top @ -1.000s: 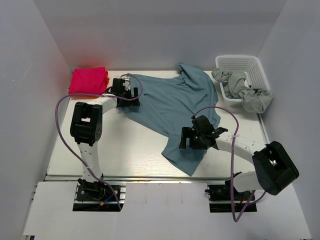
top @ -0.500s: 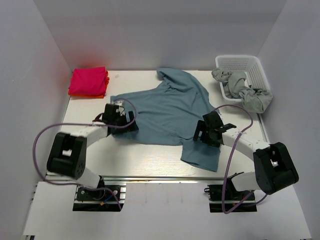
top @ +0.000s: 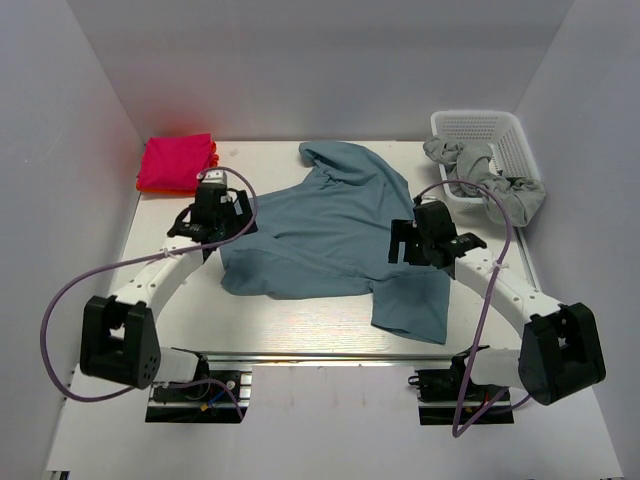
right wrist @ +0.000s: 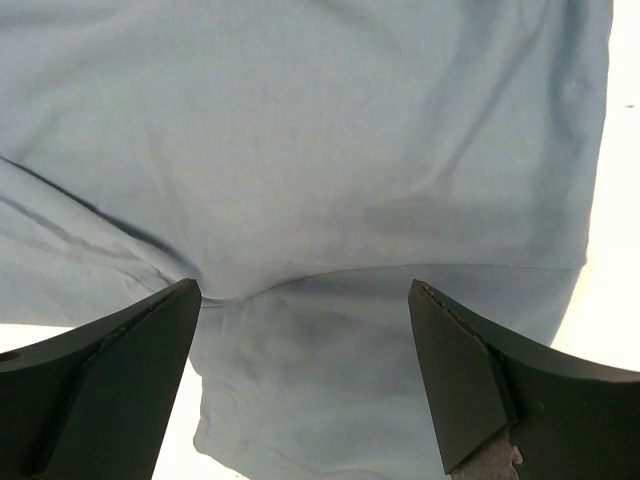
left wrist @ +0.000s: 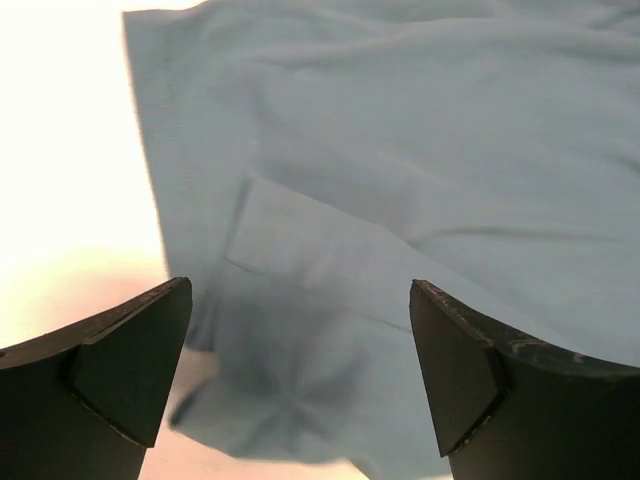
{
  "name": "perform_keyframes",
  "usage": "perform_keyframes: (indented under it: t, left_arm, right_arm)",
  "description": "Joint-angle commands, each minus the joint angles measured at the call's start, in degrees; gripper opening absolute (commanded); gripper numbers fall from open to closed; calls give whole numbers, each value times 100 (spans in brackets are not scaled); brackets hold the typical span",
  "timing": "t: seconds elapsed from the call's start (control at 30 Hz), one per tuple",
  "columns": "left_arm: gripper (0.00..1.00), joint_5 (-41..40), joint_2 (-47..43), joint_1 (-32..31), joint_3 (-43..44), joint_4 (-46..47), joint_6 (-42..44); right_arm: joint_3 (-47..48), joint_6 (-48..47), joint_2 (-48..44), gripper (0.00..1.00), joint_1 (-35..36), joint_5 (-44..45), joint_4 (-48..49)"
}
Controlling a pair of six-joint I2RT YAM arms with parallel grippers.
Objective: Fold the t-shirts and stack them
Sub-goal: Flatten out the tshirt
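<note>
Both gape empty, left claw (left wrist: 300, 300) and right claw (right wrist: 303, 290); shirt (top: 320, 240) beneath looks limp, light: pinch its hem

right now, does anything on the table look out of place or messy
The grey t-shirt spills over the near rim of the white basket, half in, half out. The teal t-shirt lies crooked and rumpled.

White-linked left arm (top: 160, 272) and right arm (top: 500, 287) carry black joints, purple cables (top: 45, 325), black jaws.
</note>
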Motion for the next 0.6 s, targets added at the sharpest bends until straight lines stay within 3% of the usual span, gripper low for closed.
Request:
perform_keyframes:
  t: [0.0,0.2,0.3,0.57]
  left_arm:
    - [98,-404,438,47,75,4,368]
    - [94,-166,1053,283,206,446,703]
    - [82,140,1511,468,330,314,642]
    - [73,563,1634,837,-66,718,343]
  right_arm:
    - [346,-241,68,90,-13,-117,-217]
    - [443,-276,235,90,-13,-109,-384]
    - [382,-259,139,90,-13,-82,-366]
    - [329,-285,-81,90,-30,-21,-428]
